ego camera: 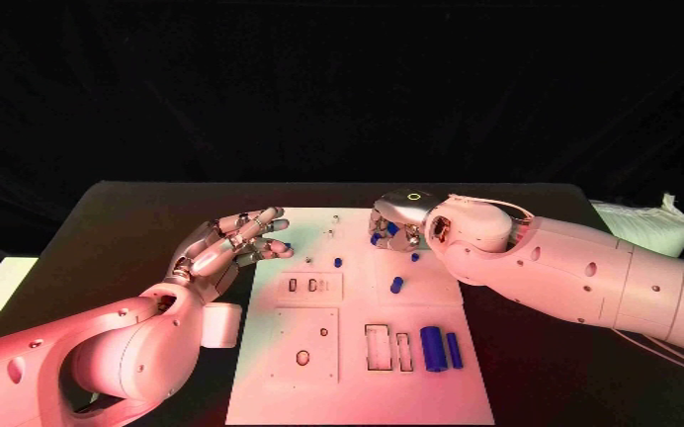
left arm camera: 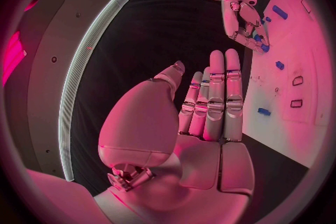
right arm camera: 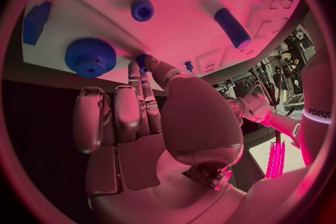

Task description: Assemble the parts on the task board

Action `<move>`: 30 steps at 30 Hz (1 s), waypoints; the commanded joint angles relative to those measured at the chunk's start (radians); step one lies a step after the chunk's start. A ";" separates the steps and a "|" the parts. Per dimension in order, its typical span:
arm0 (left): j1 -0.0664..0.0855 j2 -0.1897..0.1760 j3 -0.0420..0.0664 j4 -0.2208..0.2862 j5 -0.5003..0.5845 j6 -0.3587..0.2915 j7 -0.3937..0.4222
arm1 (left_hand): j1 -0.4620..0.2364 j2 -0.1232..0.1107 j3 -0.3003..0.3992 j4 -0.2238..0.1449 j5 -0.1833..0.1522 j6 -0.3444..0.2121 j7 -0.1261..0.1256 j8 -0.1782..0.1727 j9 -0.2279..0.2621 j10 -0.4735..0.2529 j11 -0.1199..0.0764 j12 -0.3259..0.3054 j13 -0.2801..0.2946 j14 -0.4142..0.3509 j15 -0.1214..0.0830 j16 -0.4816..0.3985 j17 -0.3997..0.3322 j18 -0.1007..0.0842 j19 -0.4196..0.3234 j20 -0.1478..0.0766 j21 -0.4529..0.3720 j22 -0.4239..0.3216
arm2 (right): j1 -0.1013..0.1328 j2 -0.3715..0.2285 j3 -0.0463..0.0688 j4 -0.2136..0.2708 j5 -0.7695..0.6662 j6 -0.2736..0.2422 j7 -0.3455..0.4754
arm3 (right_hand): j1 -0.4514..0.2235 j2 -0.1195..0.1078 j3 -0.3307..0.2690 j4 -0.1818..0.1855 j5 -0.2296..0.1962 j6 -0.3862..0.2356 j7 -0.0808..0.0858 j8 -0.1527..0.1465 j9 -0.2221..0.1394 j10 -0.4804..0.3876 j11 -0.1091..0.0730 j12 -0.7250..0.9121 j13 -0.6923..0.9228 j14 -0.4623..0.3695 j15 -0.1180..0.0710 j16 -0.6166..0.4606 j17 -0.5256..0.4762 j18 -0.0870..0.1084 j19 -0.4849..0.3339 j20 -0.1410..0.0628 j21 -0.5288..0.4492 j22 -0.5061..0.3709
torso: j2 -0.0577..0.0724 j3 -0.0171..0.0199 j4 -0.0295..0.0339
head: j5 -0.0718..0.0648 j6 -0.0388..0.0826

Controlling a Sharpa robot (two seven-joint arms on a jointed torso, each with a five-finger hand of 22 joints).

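The white task board (ego camera: 357, 387) lies in the middle of the black table. My right hand (ego camera: 400, 221) hovers over the board's far part, and its thumb and a finger pinch a small blue part (right arm camera: 142, 59). Close by on the board sit a blue gear (right arm camera: 91, 56), a blue block (right arm camera: 35, 22), a round blue piece (right arm camera: 142, 8) and a blue cylinder (right arm camera: 231, 28). Two long blue cylinders (ego camera: 439, 348) lie side by side toward the near right. My left hand (ego camera: 235, 242) floats at the board's far left edge, fingers straight and apart, holding nothing. The left wrist view shows that palm (left arm camera: 203, 123) bare.
Rectangular recesses (ego camera: 378, 346) and small slots (ego camera: 306, 287) are cut into the board's near half. Small blue pieces (ego camera: 397, 286) and a peg (ego camera: 338, 262) lie mid-board. A white cloth (ego camera: 641, 221) sits at the table's far right.
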 commanded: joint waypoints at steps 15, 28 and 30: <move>0.001 0.003 0.001 0.000 0.001 0.022 0.012 | -0.010 0.005 0.005 -0.009 -0.003 0.000 0.007 -0.009 -0.001 -0.003 0.004 -0.008 0.000 -0.011 0.002 -0.005 0.008 0.009 -0.007 0.004 0.007 0.000 | 0.003 0.037 0.008 0.003 -0.042 -0.188 -0.054 | 0.019 0.014 0.017 0.012 -0.041 0.012 0.003 0.001 0.008 0.008 -0.002 -0.004 -0.001 0.031 -0.009 0.009 0.001 -0.020 0.008 -0.002 0.009 0.006 | 0.005 -0.0035 0.0079 | 0.004 0.008; 0.001 0.007 0.001 -0.001 0.001 0.026 0.010 | -0.009 0.006 0.005 -0.010 -0.003 0.001 0.007 -0.009 -0.001 -0.003 0.004 -0.008 0.000 -0.012 0.002 -0.006 0.009 0.009 -0.008 0.004 0.007 0.000 | 0.007 0.114 0.010 -0.065 -0.055 -0.202 -0.067 | 0.020 0.009 0.018 0.013 -0.042 0.010 0.005 -0.001 0.009 0.006 0.000 -0.005 -0.001 0.031 -0.008 0.011 0.002 -0.020 0.008 -0.001 0.010 0.007 | 0.011 -0.0052 0.0110 | 0.006 0.010; 0.001 0.008 0.001 -0.001 0.001 0.026 0.010 | -0.009 0.006 0.005 -0.010 -0.003 0.001 0.007 -0.009 -0.001 -0.003 0.004 -0.008 0.000 -0.012 0.002 -0.006 0.009 0.009 -0.008 0.004 0.007 0.000 | 0.007 0.125 0.010 -0.079 -0.056 -0.198 -0.067 | 0.019 0.008 0.018 0.014 -0.043 0.010 0.006 -0.002 0.009 0.005 0.001 -0.005 -0.001 0.031 -0.008 0.012 0.003 -0.020 0.008 -0.001 0.010 0.007 | 0.012 -0.0056 0.0118 | 0.006 0.010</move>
